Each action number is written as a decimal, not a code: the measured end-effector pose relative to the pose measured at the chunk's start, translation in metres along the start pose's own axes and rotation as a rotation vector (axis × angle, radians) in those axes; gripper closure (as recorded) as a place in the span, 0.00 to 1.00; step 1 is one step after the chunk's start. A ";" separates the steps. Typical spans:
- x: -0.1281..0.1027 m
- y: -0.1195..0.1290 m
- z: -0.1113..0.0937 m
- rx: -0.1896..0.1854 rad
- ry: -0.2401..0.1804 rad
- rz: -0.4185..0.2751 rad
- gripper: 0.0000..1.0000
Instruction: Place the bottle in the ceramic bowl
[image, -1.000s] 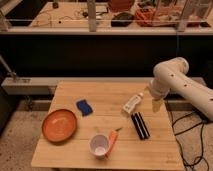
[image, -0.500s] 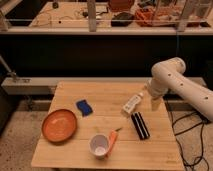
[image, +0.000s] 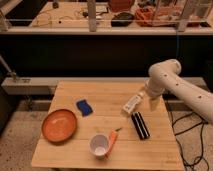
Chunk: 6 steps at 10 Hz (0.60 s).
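Wooden table (image: 65, 155) on speckled floor (image: 15, 145), gripper (image: 153, 103) near its right edge.

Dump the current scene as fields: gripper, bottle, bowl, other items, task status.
gripper: open, over the right side of the table, just right of the bottle
bottle: lying on the table, not held
ceramic bowl: left side, nothing in it
others: blue pad, white cup, orange item beside the cup, black bar
task: bottle not yet in bowl

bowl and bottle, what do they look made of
The bowl looks like glazed ceramic: smooth, even orange-brown, low rim. The bottle is probably plastic: plain matte white with a faint label. The gripper hangs just right of the bottle.
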 end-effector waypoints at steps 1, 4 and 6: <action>-0.001 -0.002 0.007 -0.005 -0.002 -0.017 0.20; -0.003 -0.007 0.023 -0.017 -0.008 -0.051 0.20; -0.004 -0.006 0.033 -0.023 -0.011 -0.078 0.20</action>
